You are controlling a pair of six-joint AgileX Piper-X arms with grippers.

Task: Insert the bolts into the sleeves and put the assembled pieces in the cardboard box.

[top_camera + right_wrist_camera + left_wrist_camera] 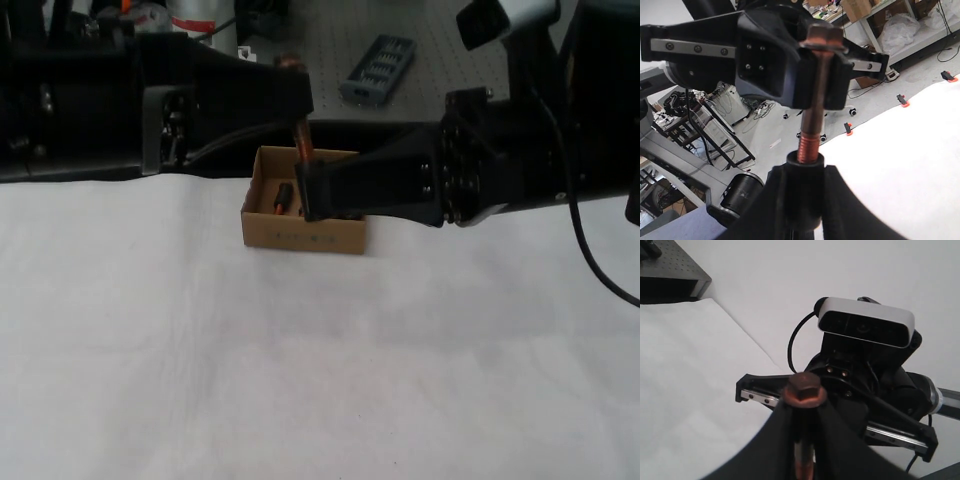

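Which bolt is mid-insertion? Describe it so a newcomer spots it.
Find the cardboard box on the white cloth. Right over it stands a copper bolt, clamped in the left gripper, tip in a black sleeve. Unlike the piece lying in the box, it is upright, in the air, head up.

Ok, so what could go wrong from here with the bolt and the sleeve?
The bolt, held in the left jaws, has only its threaded tip in the sleeve in the right jaws; a slight tilt could jam it. Both seem to hang over the cardboard box, so an early release might drop them unjoined.
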